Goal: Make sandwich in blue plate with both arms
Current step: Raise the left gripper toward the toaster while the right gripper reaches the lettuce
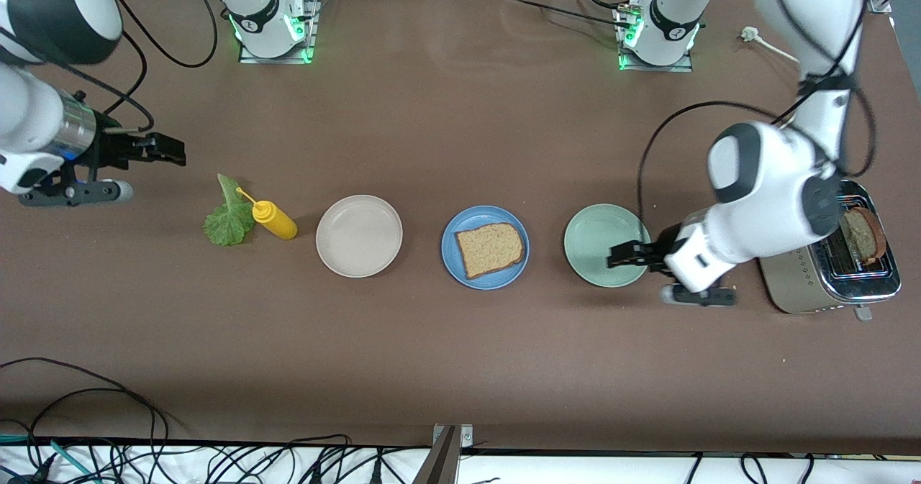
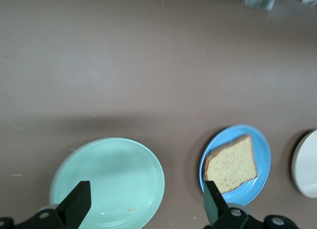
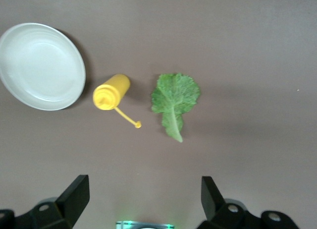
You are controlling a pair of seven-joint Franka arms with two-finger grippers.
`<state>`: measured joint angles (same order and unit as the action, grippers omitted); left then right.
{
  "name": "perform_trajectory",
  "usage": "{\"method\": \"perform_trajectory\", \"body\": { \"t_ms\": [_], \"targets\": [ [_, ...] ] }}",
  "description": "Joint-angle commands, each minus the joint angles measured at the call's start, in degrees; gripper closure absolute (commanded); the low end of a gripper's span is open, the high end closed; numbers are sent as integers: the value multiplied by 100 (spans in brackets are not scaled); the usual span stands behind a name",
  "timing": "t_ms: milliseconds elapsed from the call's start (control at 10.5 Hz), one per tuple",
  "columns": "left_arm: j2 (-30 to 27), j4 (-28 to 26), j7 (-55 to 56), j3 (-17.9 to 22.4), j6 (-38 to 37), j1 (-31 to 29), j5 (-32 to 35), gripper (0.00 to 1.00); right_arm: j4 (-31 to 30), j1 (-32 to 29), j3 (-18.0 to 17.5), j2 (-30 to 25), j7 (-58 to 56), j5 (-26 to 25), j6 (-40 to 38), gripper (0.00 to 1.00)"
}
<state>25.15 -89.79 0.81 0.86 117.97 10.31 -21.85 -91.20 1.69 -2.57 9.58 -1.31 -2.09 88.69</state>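
Note:
The blue plate [image 1: 496, 281] sits mid-table with one slice of brown bread [image 1: 489, 248] lying flat on it. A second slice [image 1: 861, 234] stands in the toaster [image 1: 827, 282] at the left arm's end. The green lettuce leaf [image 1: 229, 218] lies on the table toward the right arm's end. My left gripper [image 1: 624, 254] is open and empty over the mint-green plate [image 1: 593, 236]. My right gripper [image 1: 167, 149] is open and empty above bare table beside the lettuce. The left wrist view shows the blue plate [image 2: 262, 152] and its bread [image 2: 232, 164]; the right wrist view shows the lettuce [image 3: 174, 97].
A yellow squeeze bottle [image 1: 275, 219] lies beside the lettuce, its nozzle toward the leaf. A cream-white plate [image 1: 359, 236] sits between the bottle and the blue plate. Cables run along the table edge nearest the front camera.

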Motion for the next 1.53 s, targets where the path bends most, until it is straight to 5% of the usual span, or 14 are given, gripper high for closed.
{"method": "perform_trajectory", "body": {
  "t_ms": [0, 286, 668, 1241, 1336, 1432],
  "targets": [
    [-1010, -233, -55, -33, -535, -625, 478, 0, -465, -72, 72, 229, -299, -213, 515, 0],
    [-1547, -66, -55, -25, -1318, -785, 1399, 0, -1800, -81, 344, -34, -518, -213, 1419, 0],
    [-2005, 241, -11, -7, -2776, -803, 2325, 0, -3709, -90, 714, -10, -897, -213, 3789, 0],
    [-1997, 594, -11, 54, -3316, -803, 2457, 0, -3923, -90, 714, 869, -915, -213, 4674, 0],
    [-1997, 602, -28, 63, -3316, -803, 2449, 0, -3923, -81, 706, 966, -915, -204, 4823, 12],
    [-1997, 603, -81, 72, -3316, -812, 2440, 0, -3923, -72, 697, 993, -915, -204, 4824, 52]
  ]
}}
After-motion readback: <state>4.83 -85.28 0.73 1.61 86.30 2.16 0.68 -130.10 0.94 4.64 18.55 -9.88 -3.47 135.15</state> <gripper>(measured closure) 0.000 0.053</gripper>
